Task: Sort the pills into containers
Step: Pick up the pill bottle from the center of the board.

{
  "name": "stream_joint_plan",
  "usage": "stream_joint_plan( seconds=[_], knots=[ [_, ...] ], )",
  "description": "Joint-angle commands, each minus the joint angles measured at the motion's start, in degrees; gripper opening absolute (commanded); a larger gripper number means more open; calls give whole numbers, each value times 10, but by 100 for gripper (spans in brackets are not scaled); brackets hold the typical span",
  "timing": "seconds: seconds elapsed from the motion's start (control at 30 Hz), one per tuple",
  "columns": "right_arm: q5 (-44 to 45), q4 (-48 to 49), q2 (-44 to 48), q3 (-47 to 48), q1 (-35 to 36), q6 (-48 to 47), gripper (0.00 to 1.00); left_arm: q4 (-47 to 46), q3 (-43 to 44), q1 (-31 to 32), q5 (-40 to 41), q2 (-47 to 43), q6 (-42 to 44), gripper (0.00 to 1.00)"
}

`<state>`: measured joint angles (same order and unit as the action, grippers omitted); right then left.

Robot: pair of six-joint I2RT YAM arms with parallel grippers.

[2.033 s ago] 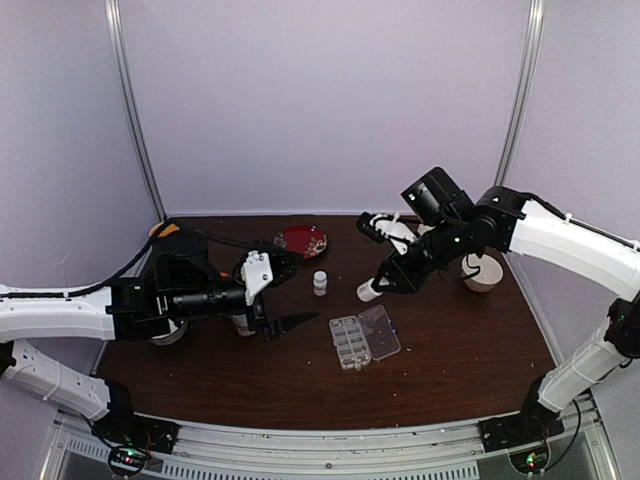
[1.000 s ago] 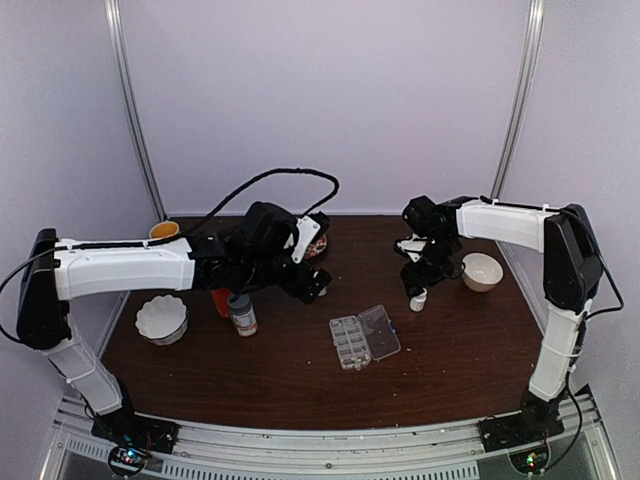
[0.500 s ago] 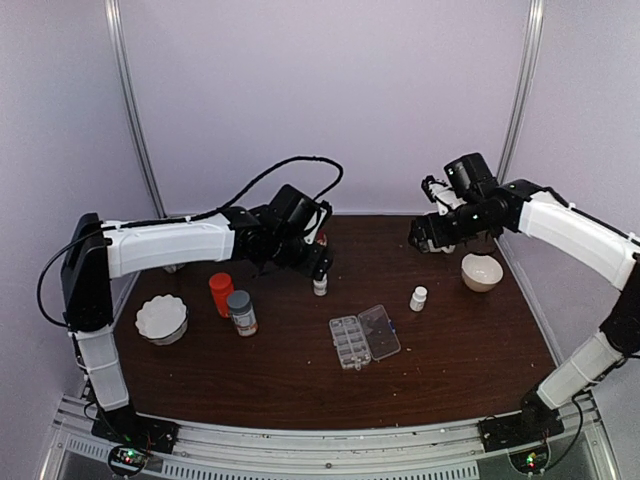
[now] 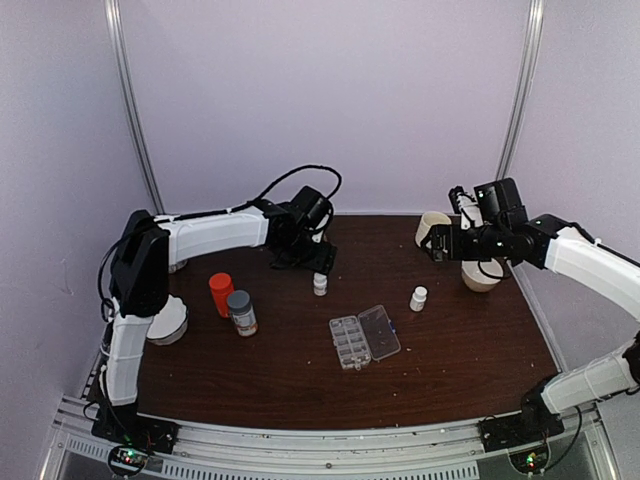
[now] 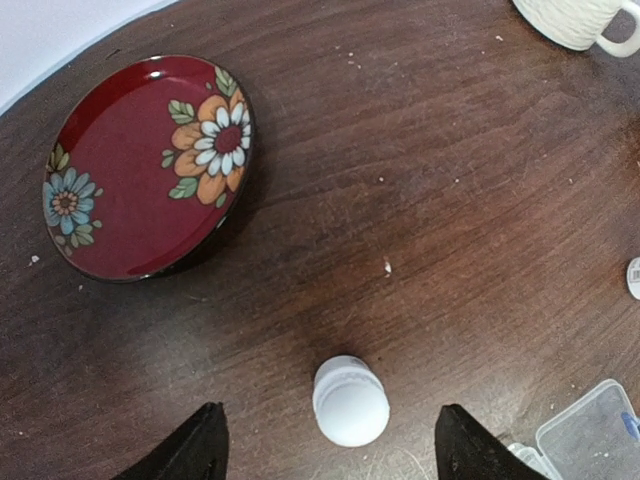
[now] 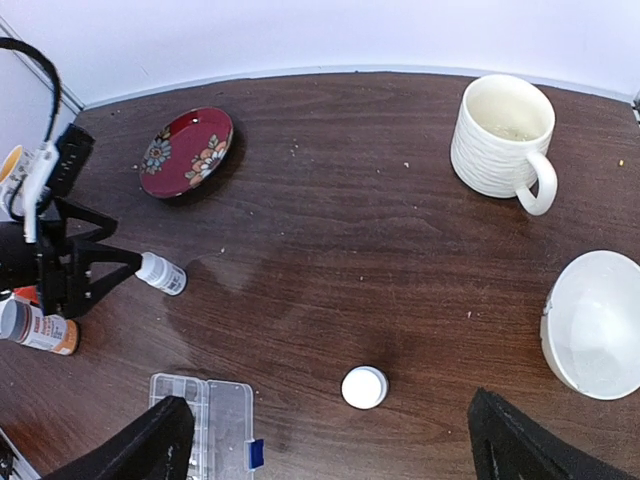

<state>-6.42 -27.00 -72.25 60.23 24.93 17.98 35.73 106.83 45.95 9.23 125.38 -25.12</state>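
Note:
The containers are the cells of a clear organizer box (image 4: 348, 342) lying with its lid (image 4: 380, 332) swung open; it also shows as the organizer box (image 6: 205, 420). I cannot make out any pills. My left gripper (image 4: 316, 262) (image 5: 335, 455) hovers open above a small white bottle (image 5: 350, 400) (image 4: 320, 284), one finger on each side and neither touching it. A second white bottle (image 4: 418, 298) (image 6: 363, 387) stands alone. High above it my right gripper (image 4: 437, 248) (image 6: 335, 445) is open and holds nothing.
A red flowered plate (image 5: 150, 165) lies just behind the left bottle. A white mug (image 6: 503, 135) and a white bowl (image 6: 600, 325) stand at the right. On the left are an orange bottle (image 4: 221, 293), a grey-capped bottle (image 4: 240, 312) and another white bowl (image 4: 165, 320).
My right gripper has let go of the second white bottle, opened wide, and pulled up and away to the right. The left arm has stretched further back over the first bottle.

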Motion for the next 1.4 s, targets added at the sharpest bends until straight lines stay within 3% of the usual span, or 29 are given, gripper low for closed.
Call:
stream_joint_plan(
  seconds=[0.0, 0.2, 0.4, 0.53, 0.77, 1.07, 1.23, 1.37],
  knots=[
    [5, 21, 37, -15, -2, 2, 99, 46, 48, -1, -13, 38, -22, 73],
    [18, 13, 53, -20, -2, -8, 98, 78, 88, -1, 2, 74, -35, 72],
    [24, 11, 54, -19, -2, -15, 98, 82, 88, -1, -5, 79, -46, 64],
    [21, 12, 50, -16, -2, -16, 98, 83, 86, -1, -2, 81, -47, 56],
    [17, 9, 46, -14, -2, -17, 98, 82, 88, -1, -5, 81, -45, 33],
    [-27, 14, 42, -20, -1, -24, 97, 85, 76, 2, -5, 47, -34, 22],
    [-54, 59, 57, -51, 23, -39, 96, 84, 55, 12, -87, -34, -9, 22],
    [-140, 151, 80, -102, 54, -43, 97, 82, 34, 22, -165, -105, 11, 21]
  ],
)
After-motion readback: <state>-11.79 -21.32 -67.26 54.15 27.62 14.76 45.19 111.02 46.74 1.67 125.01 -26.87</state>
